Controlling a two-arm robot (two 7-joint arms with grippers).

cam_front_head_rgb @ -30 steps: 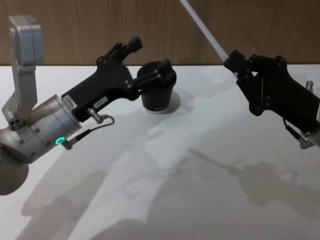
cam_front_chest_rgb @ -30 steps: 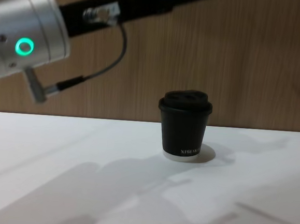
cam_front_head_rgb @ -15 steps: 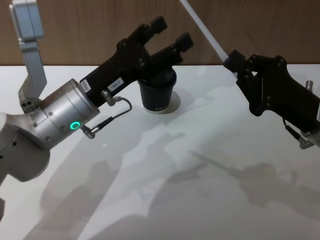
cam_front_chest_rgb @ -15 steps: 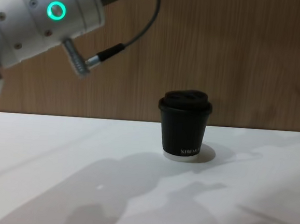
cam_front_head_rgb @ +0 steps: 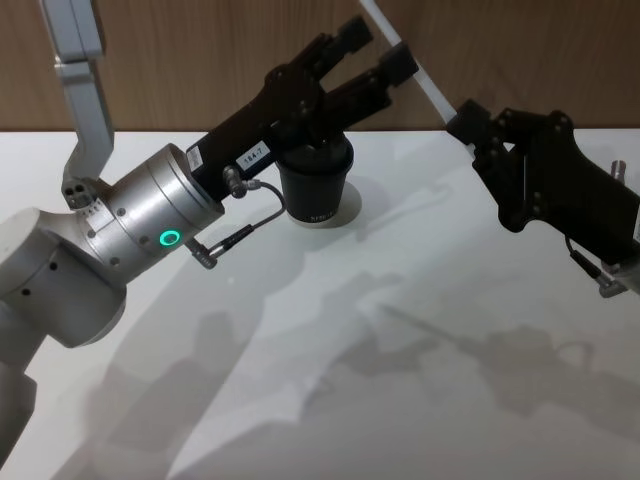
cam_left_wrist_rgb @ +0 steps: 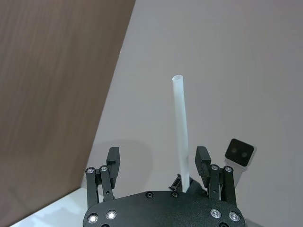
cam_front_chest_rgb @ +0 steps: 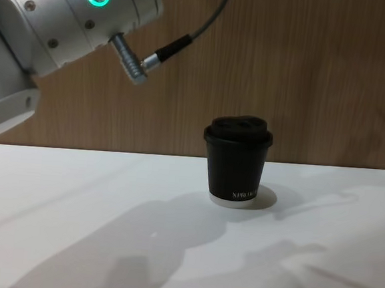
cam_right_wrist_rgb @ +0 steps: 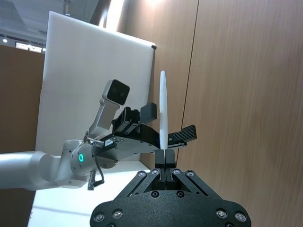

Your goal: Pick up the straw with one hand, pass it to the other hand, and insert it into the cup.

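Over the last second the left gripper (cam_front_head_rgb: 377, 48) has lifted from beside the cup (cam_front_head_rgb: 318, 186) and swung up and to the right, so its short black fingers now flank the straw (cam_front_head_rgb: 432, 88). The cup and the right gripper (cam_front_head_rgb: 466, 122) have stayed put.

The straw is a thin, smooth, white tube. Its lower end is pinched between the right gripper's closed jaws, above the bench (cam_front_head_rgb: 400, 300) toward its far right corner. Its long axis tilts upward and leftward toward the wood-grain wall (cam_front_head_rgb: 520, 50). In the left wrist view the straw (cam_left_wrist_rgb: 180, 127) runs between the left gripper's (cam_left_wrist_rgb: 158, 161) widely parted jaws, close beside one finger and well apart from the other. They grip nothing.

The cup is matte black paper and tapers to a pale base rim under a domed black lid (cam_front_chest_rgb: 239, 126). It stands upright near the bench's far edge, about midway along it. Its small white lettering begins "XPR"; the rest is unclear.

The left arm is a brushed silver cylinder with a glowing green ring (cam_front_head_rgb: 172, 239), a thin black cable (cam_front_head_rgb: 262, 215) and a white label (cam_front_head_rgb: 250, 155) too small to read surely.
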